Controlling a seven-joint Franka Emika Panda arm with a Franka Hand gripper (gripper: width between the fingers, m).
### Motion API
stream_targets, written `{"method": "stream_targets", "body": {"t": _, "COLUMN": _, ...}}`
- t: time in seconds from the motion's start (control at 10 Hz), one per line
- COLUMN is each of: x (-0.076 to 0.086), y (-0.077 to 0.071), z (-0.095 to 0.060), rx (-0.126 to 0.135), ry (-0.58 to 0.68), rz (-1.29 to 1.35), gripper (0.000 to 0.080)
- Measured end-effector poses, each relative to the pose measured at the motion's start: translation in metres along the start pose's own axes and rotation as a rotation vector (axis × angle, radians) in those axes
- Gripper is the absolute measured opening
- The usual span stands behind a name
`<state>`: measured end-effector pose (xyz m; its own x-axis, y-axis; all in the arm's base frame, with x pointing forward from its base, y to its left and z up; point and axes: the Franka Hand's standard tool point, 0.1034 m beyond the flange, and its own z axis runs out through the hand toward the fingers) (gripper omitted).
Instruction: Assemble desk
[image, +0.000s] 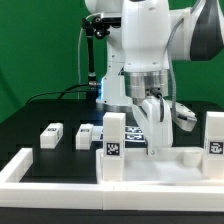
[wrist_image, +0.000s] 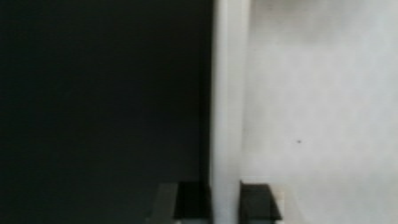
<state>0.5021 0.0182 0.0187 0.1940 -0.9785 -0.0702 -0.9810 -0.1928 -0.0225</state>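
The white tabletop (image: 175, 160) lies flat at the front of the exterior view. Two leg blocks stand upright on it, one at its left (image: 113, 145) and one at its right (image: 214, 135). Two loose leg blocks (image: 50, 134) (image: 86, 134) lie on the black table to the left. My gripper (image: 153, 143) points straight down at the tabletop's back edge. In the wrist view, my gripper (wrist_image: 221, 203) has its dark fingers (wrist_image: 260, 203) on either side of the white slab's (wrist_image: 311, 110) thin edge and looks shut on it.
A long white border rail (image: 40, 175) runs along the front and left of the parts. The marker board (image: 136, 130) lies behind the tabletop, near the arm's base. Black cables trail at the back left, in front of a green backdrop.
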Motion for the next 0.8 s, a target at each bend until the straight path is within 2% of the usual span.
{"method": "stream_targets", "body": {"t": 0.3, "x": 0.029, "y": 0.022, "z": -0.001, "rx": -0.037, "ry": -0.023, "rz": -0.353, "gripper": 0.0059}}
{"method": "stream_targets", "body": {"t": 0.4, "x": 0.037, "y": 0.025, "z": 0.000, "rx": -0.038, "ry": -0.024, "rz": -0.438, "gripper": 0.0059}}
{"method": "stream_targets", "body": {"t": 0.8, "x": 0.045, "y": 0.025, "z": -0.001, "rx": -0.034, "ry": -0.021, "rz": -0.645, "gripper": 0.0059}}
